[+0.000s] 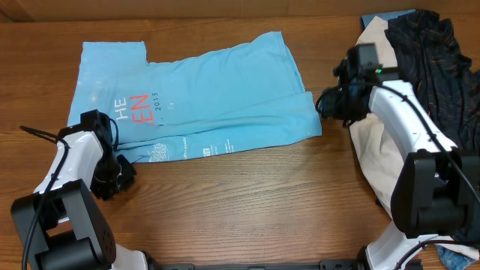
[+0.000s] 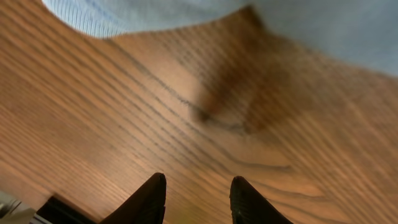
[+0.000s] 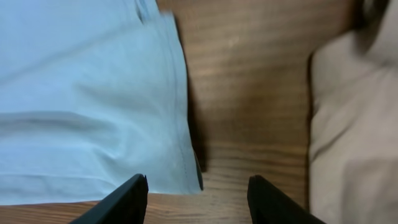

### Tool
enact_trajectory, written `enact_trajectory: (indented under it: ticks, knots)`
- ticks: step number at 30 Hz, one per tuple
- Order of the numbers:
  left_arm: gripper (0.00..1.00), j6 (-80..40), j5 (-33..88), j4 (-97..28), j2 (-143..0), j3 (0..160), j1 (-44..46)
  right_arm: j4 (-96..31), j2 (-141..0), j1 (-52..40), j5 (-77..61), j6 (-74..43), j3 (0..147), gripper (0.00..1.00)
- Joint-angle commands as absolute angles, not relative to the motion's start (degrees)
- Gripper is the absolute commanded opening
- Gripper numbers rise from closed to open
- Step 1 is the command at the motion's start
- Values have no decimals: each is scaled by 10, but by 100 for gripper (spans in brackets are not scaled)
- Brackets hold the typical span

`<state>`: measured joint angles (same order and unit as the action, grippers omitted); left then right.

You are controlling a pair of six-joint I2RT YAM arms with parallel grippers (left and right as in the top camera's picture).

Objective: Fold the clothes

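Where the T-shirt [image 1: 217,82] folds, lettering [image 1: 135,107] cut off

The brown, dark-grained wooden counter [image 1: 247,202] carries a light blue T-shirt [image 1: 217,90] with white and coral-red lettering [image 1: 139,107], and to that shirt's right a plain cream garment [image 1: 369,150] and a black garment [image 1: 427,52].
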<state>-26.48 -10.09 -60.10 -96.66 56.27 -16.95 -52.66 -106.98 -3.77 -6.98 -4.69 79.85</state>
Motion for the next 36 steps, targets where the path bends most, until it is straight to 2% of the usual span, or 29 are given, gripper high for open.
enact_trajectory:
  ticks: [1, 8, 15, 18, 20, 22, 24, 26, 29, 32, 34, 36]
  knots:
    - [38, -275, -136, -598, -955, 554, -170, -510, -1072, -35, -53, -62, 753, 56]
    - [38, -275, -139, -597, -955, 554, -170, -447, -1074, -37, -143, -60, 686, 56]
    - [40, -275, -139, -598, -955, 554, -170, -436, -1075, -44, -154, -62, 674, 56]
    - [40, -275, -139, -598, -955, 554, -170, -424, -1075, -45, -183, -62, 673, 48]
    - [40, -275, -139, -599, -955, 554, -170, -420, -1075, -45, -192, -63, 673, 36]
    - [40, -274, -139, -601, -955, 554, -170, -417, -1075, -45, -191, -72, 673, 34]
    - [41, -274, -139, -601, -955, 554, -170, -414, -1075, -45, -187, -75, 668, 41]
    - [41, -274, -139, -601, -955, 554, -170, -414, -1075, -45, -178, -77, 664, 41]
    - [41, -274, -139, -601, -955, 554, -170, -412, -1075, -45, -157, -88, 653, 52]
    - [41, -274, -139, -601, -955, 554, -170, -403, -1075, -45, -150, -105, 636, 52]
    - [41, -274, -139, -601, -955, 554, -170, -394, -1075, -45, -151, -106, 630, 47]
    - [41, -274, -139, -600, -955, 554, -170, -388, -1075, -45, -151, -106, 630, 35]
